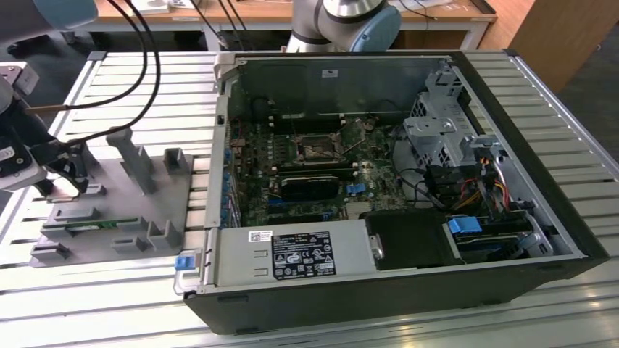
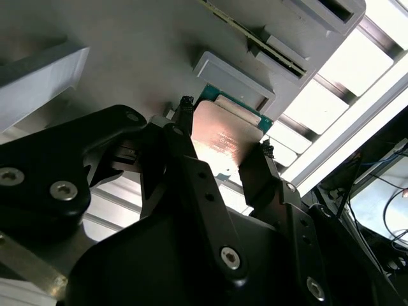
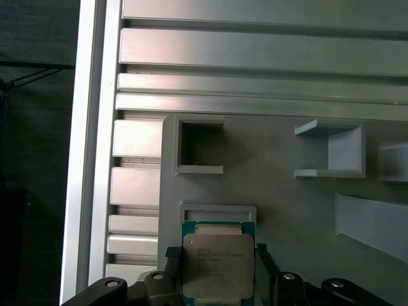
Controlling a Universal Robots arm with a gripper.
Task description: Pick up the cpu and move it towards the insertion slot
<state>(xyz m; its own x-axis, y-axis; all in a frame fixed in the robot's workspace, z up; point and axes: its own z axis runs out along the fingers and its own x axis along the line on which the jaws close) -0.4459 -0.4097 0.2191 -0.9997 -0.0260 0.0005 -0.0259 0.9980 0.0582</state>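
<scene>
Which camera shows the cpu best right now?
First wrist view: the cpu lies face-on, gripped by the pincer. Second wrist view shows it slanted, partly behind fingers. Exterior view: too small to tell.

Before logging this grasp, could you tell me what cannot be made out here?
Near edge of the cpu: both wrist views, behind the body of the claw.
Whether the cpu sits in or above the grey fixture: first wrist view, the cpu covers its seat.
Contacts of the insertion slot: exterior view, too small.
</scene>
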